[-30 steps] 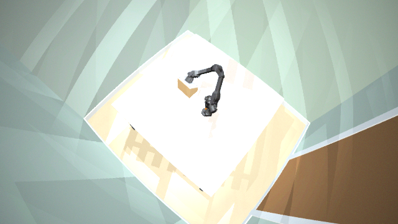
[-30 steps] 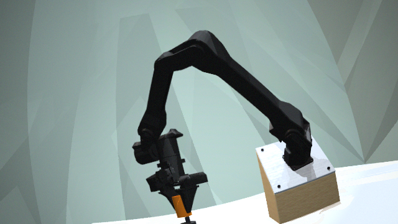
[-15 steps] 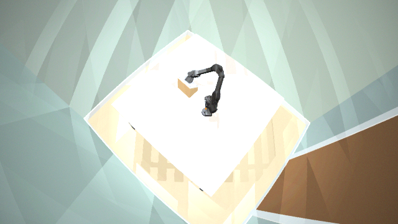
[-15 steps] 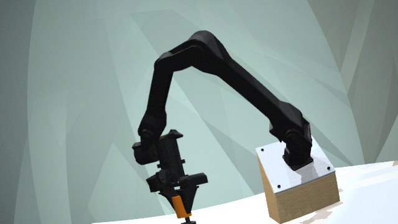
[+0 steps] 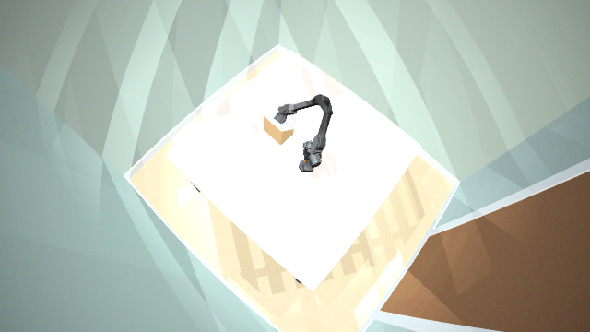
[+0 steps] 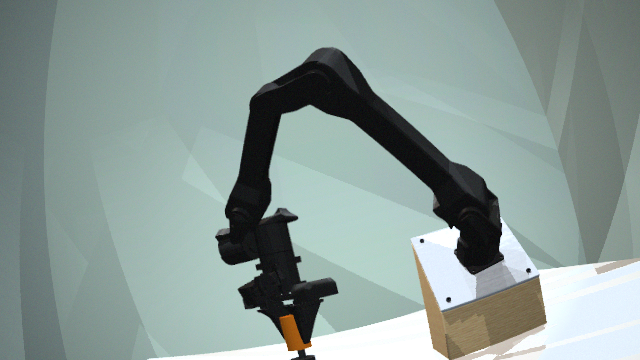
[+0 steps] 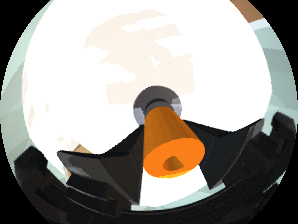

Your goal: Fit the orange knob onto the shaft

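The orange knob is held between the two black fingers of my gripper, which is shut on it. The knob leans slightly in the exterior view. A short length of dark shaft shows below the knob, above the round pedestal. The knob is not down on the pedestal. Whether its lower end only touches the shaft's tip or sits partly over it, I cannot tell. The shaft's flat side is hidden.
The arm's base stands on a wooden block with a pale metal top plate. The block stands on the white table, behind the pedestal. A tall pale wall borders the floor around the table.
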